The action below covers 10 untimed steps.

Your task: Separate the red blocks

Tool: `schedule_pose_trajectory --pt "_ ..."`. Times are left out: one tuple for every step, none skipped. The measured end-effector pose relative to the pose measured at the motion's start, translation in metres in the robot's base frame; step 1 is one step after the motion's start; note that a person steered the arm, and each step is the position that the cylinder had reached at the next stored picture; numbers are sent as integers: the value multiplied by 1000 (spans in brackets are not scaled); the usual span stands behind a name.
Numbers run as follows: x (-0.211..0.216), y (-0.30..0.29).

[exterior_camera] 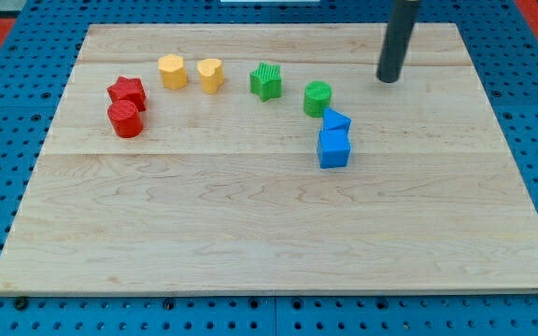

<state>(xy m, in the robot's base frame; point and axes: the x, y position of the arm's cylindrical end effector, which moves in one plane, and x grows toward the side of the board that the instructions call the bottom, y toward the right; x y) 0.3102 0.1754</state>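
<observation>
A red star block (128, 91) and a red cylinder (124, 119) sit touching each other at the board's left, the star nearer the view's top. My tip (388, 80) is at the view's upper right, far from both red blocks, to the upper right of the green cylinder (318, 97) and touching nothing.
A yellow hexagon block (172, 71) and a yellow heart block (211, 74) sit right of the red pair. A green star block (266, 81) lies further right. A blue triangular block (335, 121) touches a blue cube (332, 148). The wooden board (250, 233) lies on a blue pegboard.
</observation>
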Motion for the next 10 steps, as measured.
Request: schedule_pose_trajectory --pt "0 14" --pt "0 15" --pt "0 15" --pt "29 17" --pt "65 52" --pt "179 37" --pt "276 -53" --pt "286 -209" --pt "237 -357" --pt "155 -393"
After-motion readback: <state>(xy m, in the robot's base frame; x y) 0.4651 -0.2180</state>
